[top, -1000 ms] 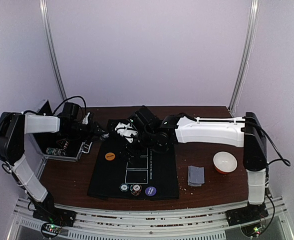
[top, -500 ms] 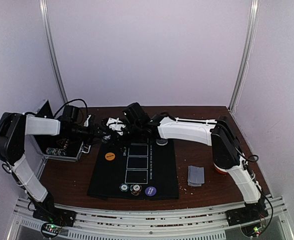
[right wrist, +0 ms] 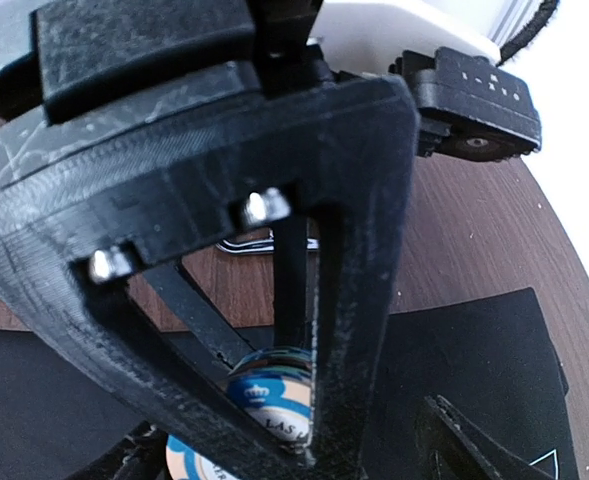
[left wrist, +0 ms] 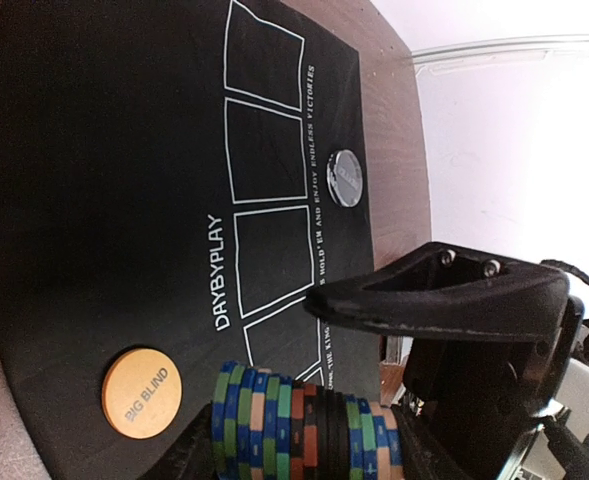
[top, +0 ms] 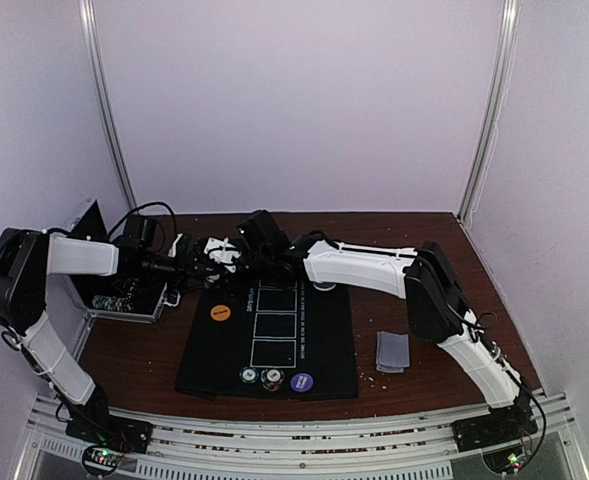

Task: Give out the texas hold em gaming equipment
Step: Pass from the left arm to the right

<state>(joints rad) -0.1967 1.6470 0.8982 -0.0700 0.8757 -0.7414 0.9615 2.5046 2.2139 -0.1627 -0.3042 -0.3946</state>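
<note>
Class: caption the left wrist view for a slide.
Left end effector grips a stack of poker chips; black mat and orange Big Blind disc behind.

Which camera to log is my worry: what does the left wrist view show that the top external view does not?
Only the left wrist view: a stack of chips lying sideways at the bottom edge, rims blue, green, orange and black, and the words BIG BLIND on the orange disc.
Only the top external view: the grey cards right of the black mat, two chips and a purple disc at its near edge, the chip case at left.
Both: the mat and the orange disc.
</note>
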